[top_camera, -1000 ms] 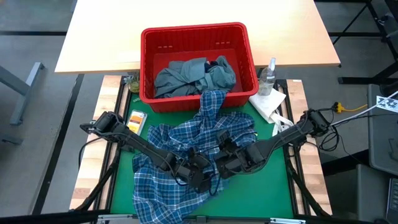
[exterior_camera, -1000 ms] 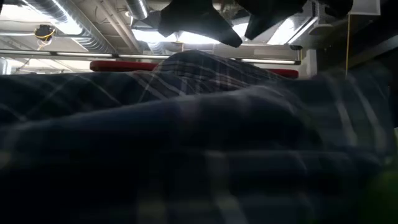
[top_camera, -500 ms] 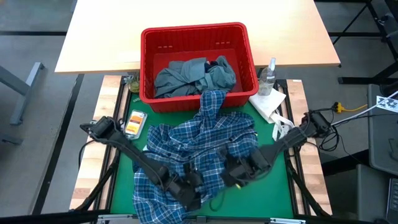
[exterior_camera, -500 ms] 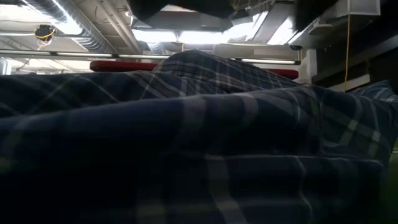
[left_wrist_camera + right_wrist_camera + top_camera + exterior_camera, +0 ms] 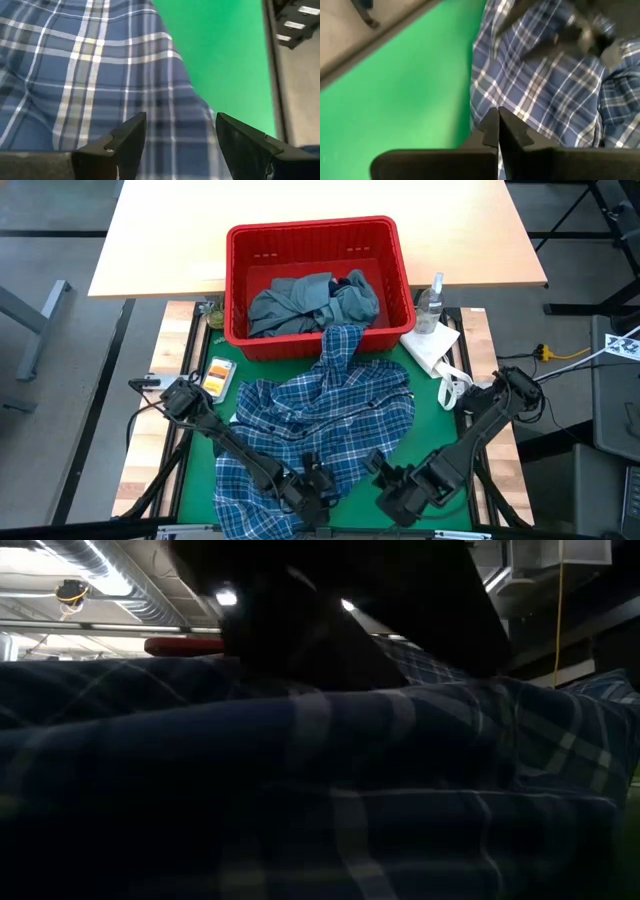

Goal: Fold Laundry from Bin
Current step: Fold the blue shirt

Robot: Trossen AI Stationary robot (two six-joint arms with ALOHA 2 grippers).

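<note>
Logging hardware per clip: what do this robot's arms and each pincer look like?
Both arms are dark, slim, jointed links with black cables looping at their bases. The left pincer has two flat, matte black fingers with angled tips; the right pincer has the same black fingers, tapering to points. No markings are visible on either.

A robotics lab or workshop: exposed ceiling ducts (image 5: 100, 570) at upper left (low view), green work mat (image 5: 440, 405), grey concrete floor (image 5: 50, 380).

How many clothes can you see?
3, maybe more hidden underneath. The plaid shirt is spread on the green mat, one end over the red bin rim. The grey-blue garment and a dark navy one lie inside the bin.
</note>
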